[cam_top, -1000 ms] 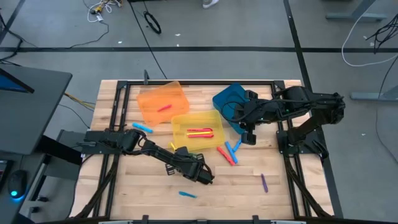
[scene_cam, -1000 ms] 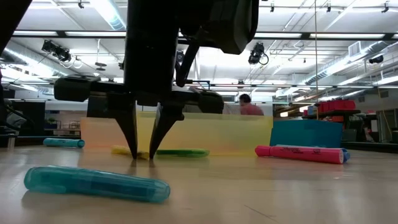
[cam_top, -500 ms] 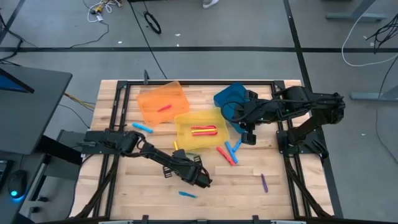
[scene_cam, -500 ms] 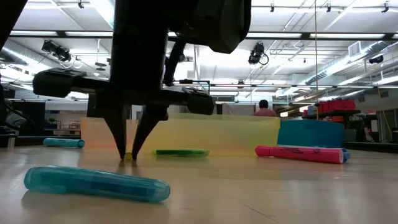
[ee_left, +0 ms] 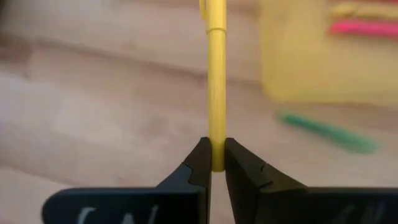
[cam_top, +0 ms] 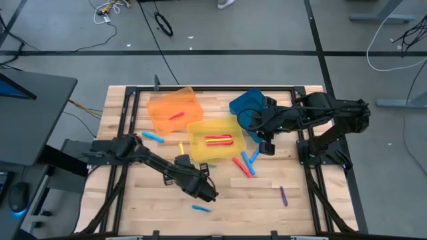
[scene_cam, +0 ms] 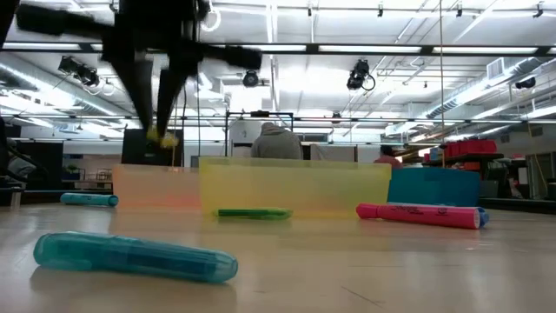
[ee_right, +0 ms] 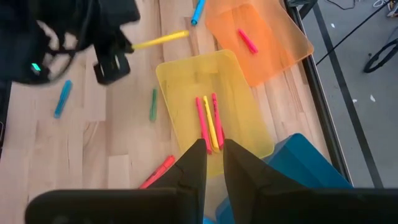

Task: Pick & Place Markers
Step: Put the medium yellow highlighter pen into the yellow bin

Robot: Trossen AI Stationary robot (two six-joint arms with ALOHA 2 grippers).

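- The yellow bin (cam_top: 215, 138) sits at the centre of the high view on the worktop (cam_top: 307, 207); it holds a red marker, a yellow marker and a pink marker side by side (ee_right: 209, 121).
- The orange bin (cam_top: 173, 109), up and left of the yellow one and just beside it, holds one red marker (cam_top: 176, 115).
- The blue bin (cam_top: 245, 108) lies right of the yellow bin, partly under the right arm; its contents cannot be made out.
- The left tool (ee_left: 216, 163) is closed on the end of a yellow marker (ee_left: 216, 81), lifted off the worktop left of the yellow bin.
- The right tool (ee_right: 213, 160), nearly closed and holding nothing, hangs above the blue bin's edge.
- Loose on the worktop: a green marker (scene_cam: 254, 213) in front of the yellow bin, a teal marker (scene_cam: 135, 256) at lower left of the low view, and a pink marker (scene_cam: 422, 214) at its right.
- A purple marker (cam_top: 283, 195) lies at lower right of the high view.
- No writing can be read.
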